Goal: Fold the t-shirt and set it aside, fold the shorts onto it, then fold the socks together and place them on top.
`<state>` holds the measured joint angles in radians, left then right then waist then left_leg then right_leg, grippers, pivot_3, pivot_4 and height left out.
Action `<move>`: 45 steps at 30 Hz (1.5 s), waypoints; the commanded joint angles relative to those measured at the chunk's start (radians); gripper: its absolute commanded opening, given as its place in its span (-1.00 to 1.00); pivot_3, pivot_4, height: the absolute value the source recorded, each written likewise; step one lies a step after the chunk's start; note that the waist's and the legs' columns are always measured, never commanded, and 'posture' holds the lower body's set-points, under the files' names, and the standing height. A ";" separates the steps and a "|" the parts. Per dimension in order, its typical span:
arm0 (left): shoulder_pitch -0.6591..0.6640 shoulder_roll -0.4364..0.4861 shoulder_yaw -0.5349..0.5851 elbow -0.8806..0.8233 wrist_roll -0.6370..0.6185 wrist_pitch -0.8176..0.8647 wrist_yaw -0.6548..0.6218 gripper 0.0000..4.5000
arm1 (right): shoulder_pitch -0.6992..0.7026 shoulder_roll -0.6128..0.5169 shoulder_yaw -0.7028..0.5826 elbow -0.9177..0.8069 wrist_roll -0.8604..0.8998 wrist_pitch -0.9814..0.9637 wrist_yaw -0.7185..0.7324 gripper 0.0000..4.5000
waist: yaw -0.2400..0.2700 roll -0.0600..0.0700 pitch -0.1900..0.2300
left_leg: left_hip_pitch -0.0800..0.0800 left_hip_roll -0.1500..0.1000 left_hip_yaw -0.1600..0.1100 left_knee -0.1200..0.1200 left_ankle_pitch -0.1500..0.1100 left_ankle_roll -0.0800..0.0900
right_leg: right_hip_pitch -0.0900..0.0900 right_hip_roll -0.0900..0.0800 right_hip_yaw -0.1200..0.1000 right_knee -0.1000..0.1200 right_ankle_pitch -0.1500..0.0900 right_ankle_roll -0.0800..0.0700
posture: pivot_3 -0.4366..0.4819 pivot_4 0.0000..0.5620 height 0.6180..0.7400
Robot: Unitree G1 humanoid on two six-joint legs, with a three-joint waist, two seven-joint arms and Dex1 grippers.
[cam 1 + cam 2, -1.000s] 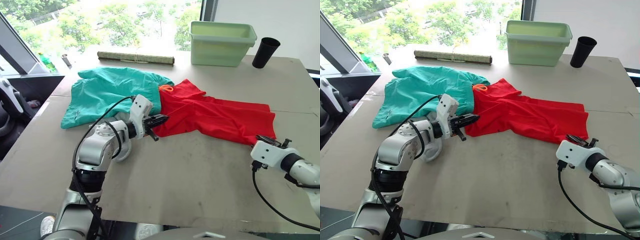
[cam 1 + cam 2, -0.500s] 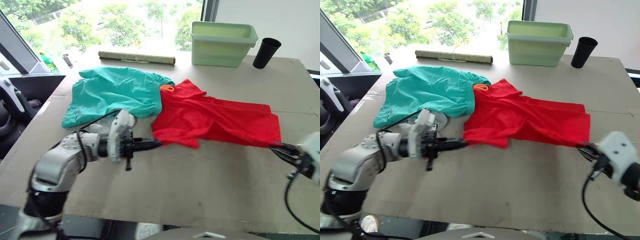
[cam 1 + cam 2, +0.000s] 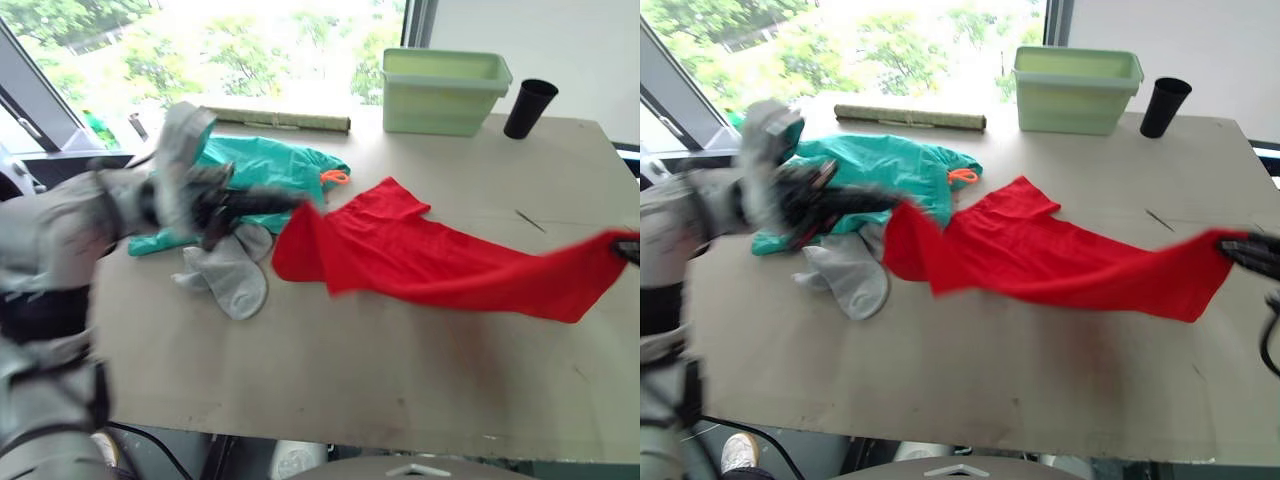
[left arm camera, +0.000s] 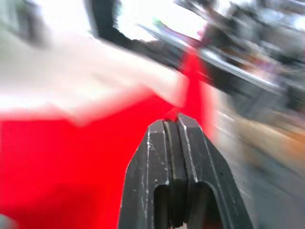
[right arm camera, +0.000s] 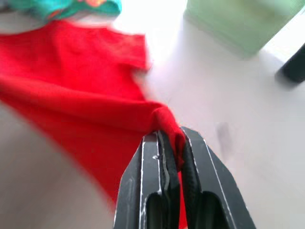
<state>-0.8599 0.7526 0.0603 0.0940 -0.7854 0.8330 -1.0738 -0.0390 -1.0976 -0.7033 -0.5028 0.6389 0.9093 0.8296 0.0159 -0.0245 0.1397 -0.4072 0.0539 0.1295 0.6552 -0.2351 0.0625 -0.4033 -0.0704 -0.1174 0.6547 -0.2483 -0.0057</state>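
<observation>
The red t-shirt (image 3: 430,260) hangs stretched in the air above the table, held at both ends. My left gripper (image 3: 283,203) is shut on its left end, with red cloth beyond the closed fingers (image 4: 157,143) in the left wrist view. At the right edge, my right gripper (image 3: 1243,247) is shut on the other end; a red fold sits pinched between its fingers (image 5: 190,157). The teal shorts (image 3: 262,163) with an orange drawstring (image 3: 334,177) lie crumpled at the back left. The grey socks (image 3: 232,276) lie on the table in front of the shorts, below my left arm.
A pale green bin (image 3: 445,90) and a black cup (image 3: 528,107) stand at the back right. A rolled mat (image 3: 276,118) lies along the back edge by the window. The brown table (image 3: 400,380) stretches wide in front of the shirt.
Both arms swung up and apart, lifting the t-shirt off the table and pulling it taut. The left arm rose toward the back left, uncovering the socks.
</observation>
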 commanded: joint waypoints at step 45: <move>0.898 0.287 0.115 -0.547 -0.095 -0.067 -0.247 -1.00 | 0.772 0.316 -0.022 -0.086 -0.243 -0.381 0.178 -0.98 | -0.014 0.013 0.009 | 0.006 -0.005 0.001 -0.003 -0.010 0.000 | 0.008 -0.008 0.004 0.000 -0.012 0.014 | -0.05 -0.47 1.00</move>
<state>0.0628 1.0278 0.1591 -0.4467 -0.8566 0.7591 -1.2862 0.7240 -0.7688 -0.6889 -0.5744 0.3911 0.5278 0.9908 0.0022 -0.0110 0.1492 -0.4011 0.0483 0.1309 0.6508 -0.2453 0.0628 -0.3954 -0.0785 -0.1137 0.6538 -0.2603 0.0082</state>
